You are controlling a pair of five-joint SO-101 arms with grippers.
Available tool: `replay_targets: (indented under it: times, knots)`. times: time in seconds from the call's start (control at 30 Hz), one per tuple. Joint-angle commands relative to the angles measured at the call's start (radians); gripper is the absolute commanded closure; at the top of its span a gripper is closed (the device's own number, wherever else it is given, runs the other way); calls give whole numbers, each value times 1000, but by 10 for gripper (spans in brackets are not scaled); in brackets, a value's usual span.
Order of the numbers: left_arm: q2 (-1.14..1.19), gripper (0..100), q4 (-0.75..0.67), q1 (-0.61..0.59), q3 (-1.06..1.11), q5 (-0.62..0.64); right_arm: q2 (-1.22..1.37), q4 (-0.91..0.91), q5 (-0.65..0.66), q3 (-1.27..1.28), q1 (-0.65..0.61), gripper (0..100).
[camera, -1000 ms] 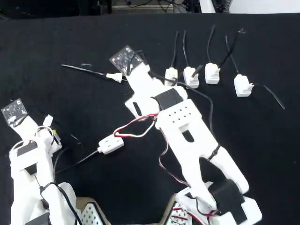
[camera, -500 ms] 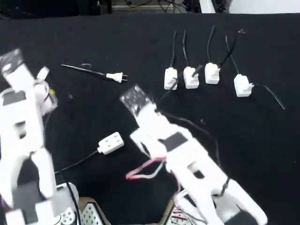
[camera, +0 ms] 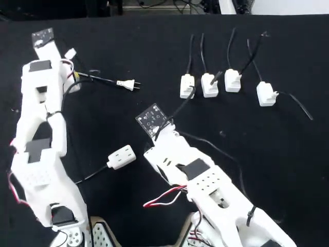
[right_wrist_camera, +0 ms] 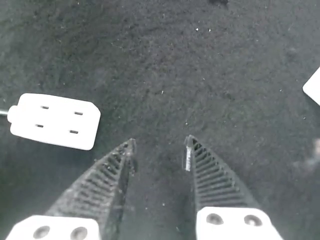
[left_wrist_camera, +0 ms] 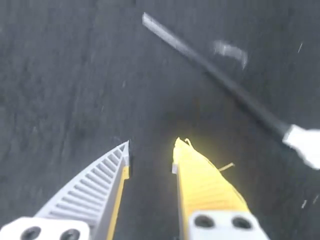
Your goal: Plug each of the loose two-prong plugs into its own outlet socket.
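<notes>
Pictured with left pincer (left_wrist_camera: 151,145) parted, empty, by the plug cord (left_wrist_camera: 220,82); right pincer (right_wrist_camera: 160,141) parted, empty, near the white socket block (right_wrist_camera: 54,121)

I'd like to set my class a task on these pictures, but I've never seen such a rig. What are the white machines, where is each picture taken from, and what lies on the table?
The white machines are two small robot arms, each ending in a two-fingered gripper. The high view looks down on the black table from a fixed camera; the other two pictures come from cameras on the arms' wrists, looking along the fingers. The left gripper is open and empty, beside the black cable of a loose two-prong plug. The right gripper is also open and empty, near a white outlet block with slots. Farther back four white cabled pieces lie in a row; whether they are plugs or sockets I cannot tell.
</notes>
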Motion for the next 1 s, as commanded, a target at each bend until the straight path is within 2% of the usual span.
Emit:
replay_targets:
  times: [0.0, 0.1, 0.17, 0.4, 0.6, 0.73, 0.87, 0.9, 0.97]
  knots:
    - [84, 805, 5, 13, -246, 144, -31, -23, -2, -8, -9, 850]
    - [180, 703, 2, 13, -344, 293, -31, -25, -2, -10, -9, 850]
    - [247, 688, -3, 13, -417, 354, -31, -25, -2, -10, -9, 850]
    - [517, 697, 6, 25, -693, 356, -31, -31, -2, -10, -9, 850]
    - [675, 698, 6, 35, -819, 359, -31, -51, -2, -5, -9, 850]
    - [721, 772, 9, 22, -855, 359, -31, -51, -2, -5, -9, 850]
    - [720, 957, 87, 12, -903, 361, -31, -51, -2, -5, -9, 850]
    - [724, 980, 112, 12, -921, 361, -31, -51, -2, -5, -9, 850]
    - [724, 957, 178, 10, -949, 370, -31, -51, -2, -5, -9, 850]
